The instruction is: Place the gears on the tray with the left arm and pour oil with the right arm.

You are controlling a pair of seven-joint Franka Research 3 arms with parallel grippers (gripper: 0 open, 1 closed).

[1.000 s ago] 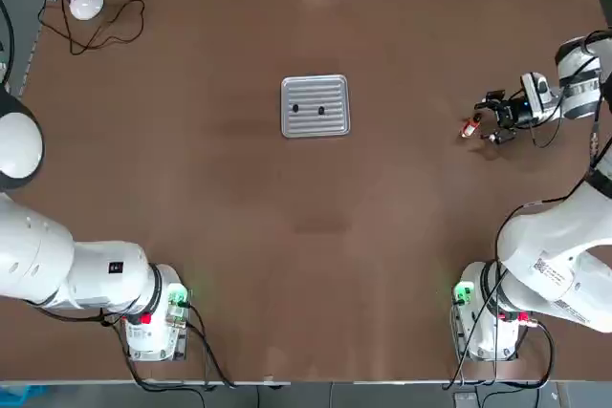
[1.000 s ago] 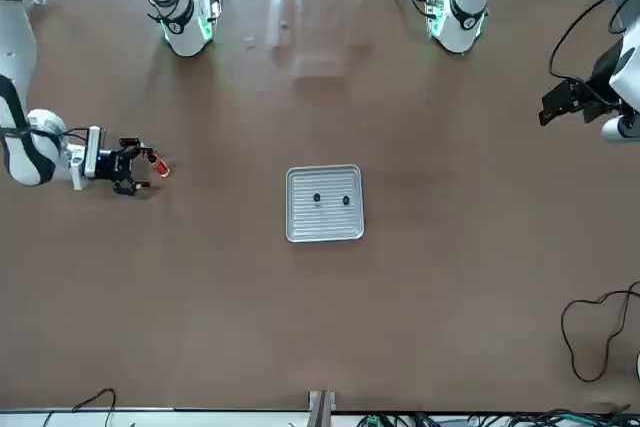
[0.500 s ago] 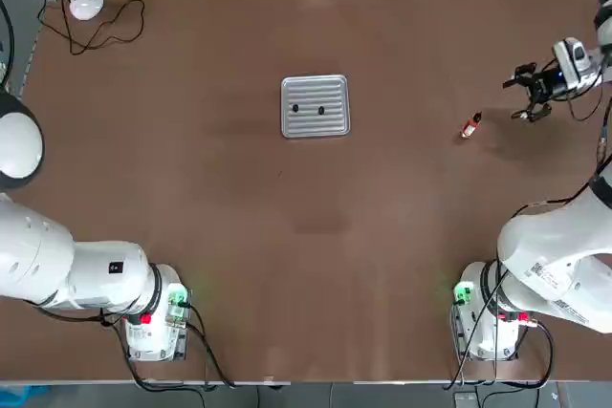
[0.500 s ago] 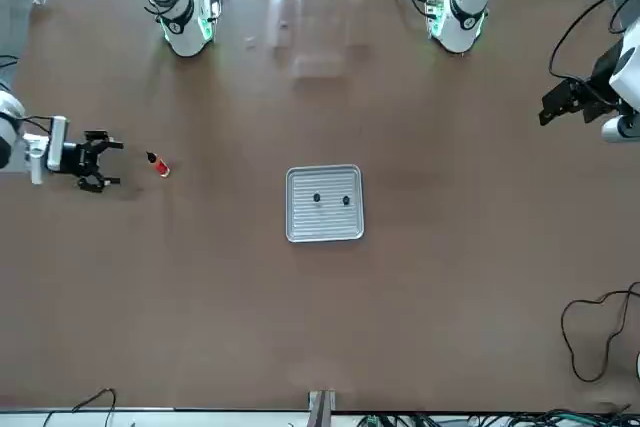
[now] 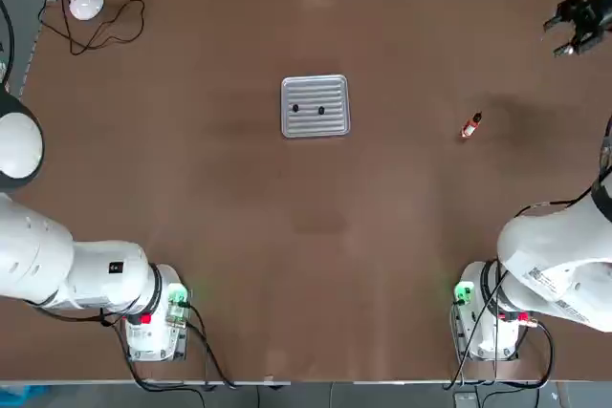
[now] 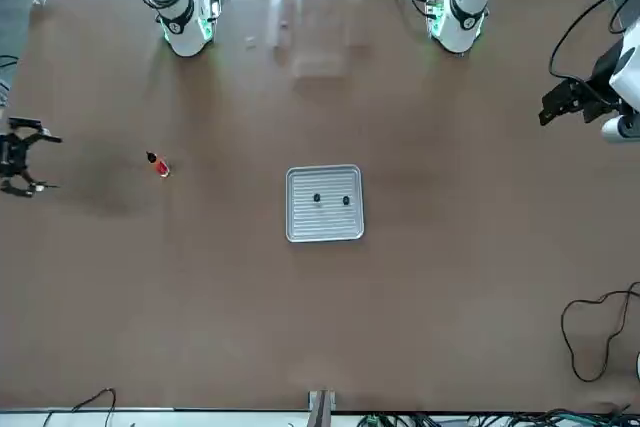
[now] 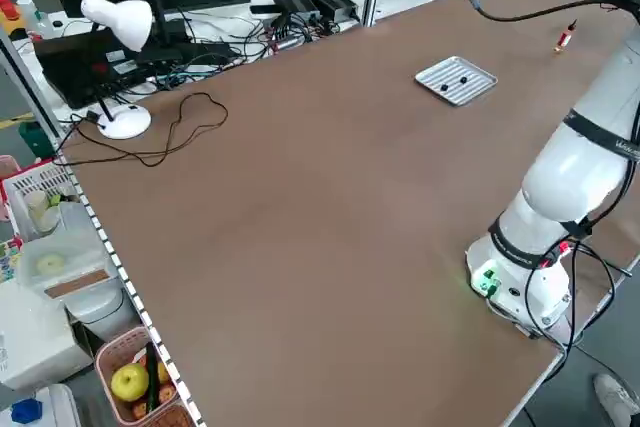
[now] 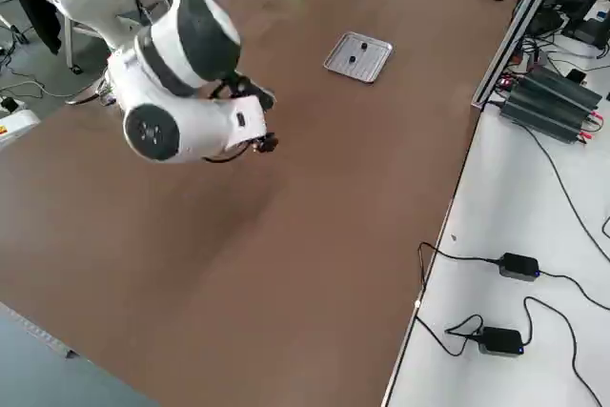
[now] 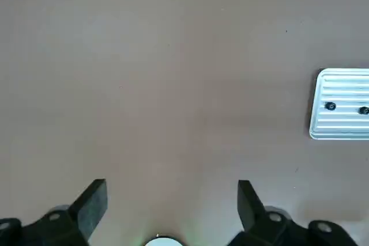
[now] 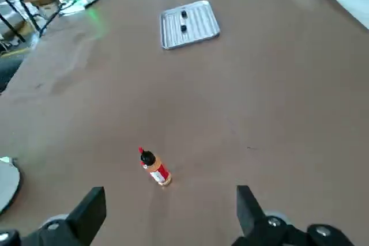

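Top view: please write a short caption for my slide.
Two gears on the tray, oil bottle standing apart, right end effector open near the table's corner.

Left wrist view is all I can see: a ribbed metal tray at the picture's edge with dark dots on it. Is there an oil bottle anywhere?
Observer: Yes. A small red oil bottle sits on the table, on the right arm's side of the tray.
Visitor: Is anything holding it?
Observer: No. The right pincer is open and empty, well away from the bottle at the table's edge.
Visitor: My picture cuts one dot off. Are both on the tray?
Observer: Yes, the two gears lie side by side inside the tray.
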